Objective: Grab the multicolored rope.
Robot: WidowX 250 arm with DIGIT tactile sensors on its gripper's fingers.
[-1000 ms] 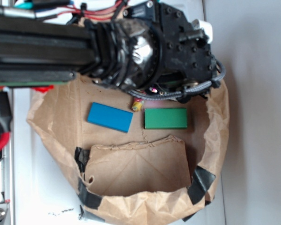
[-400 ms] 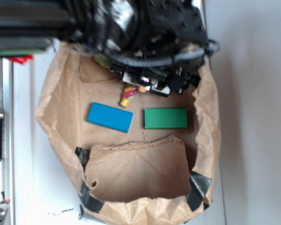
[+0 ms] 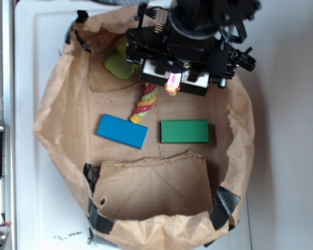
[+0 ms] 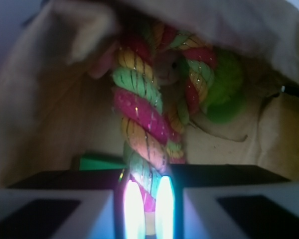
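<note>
The multicolored rope [image 3: 145, 104], twisted in red, yellow and light green, runs from beside the blue block up into my gripper [image 3: 172, 84] inside the paper bag. In the wrist view the rope [image 4: 139, 119] hangs as a thick striped loop straight ahead, and one end sits pinched between the two glowing pads [image 4: 133, 206] of my gripper [image 4: 144, 209]. The gripper is shut on the rope. The arm hides the rope's upper part in the exterior view.
A blue block [image 3: 122, 131] and a green block [image 3: 184, 132] lie on the bag floor below the gripper. A fuzzy lime-green plush [image 3: 117, 65] sits left of the gripper, by the rope. The crumpled paper bag walls [image 3: 242, 135] ring everything, and a folded flap [image 3: 154, 185] lies in front.
The arm has moved toward the top of the exterior view, uncovering the bag floor. More of the rope now shows, stretched out from the gripper toward the blue block.
</note>
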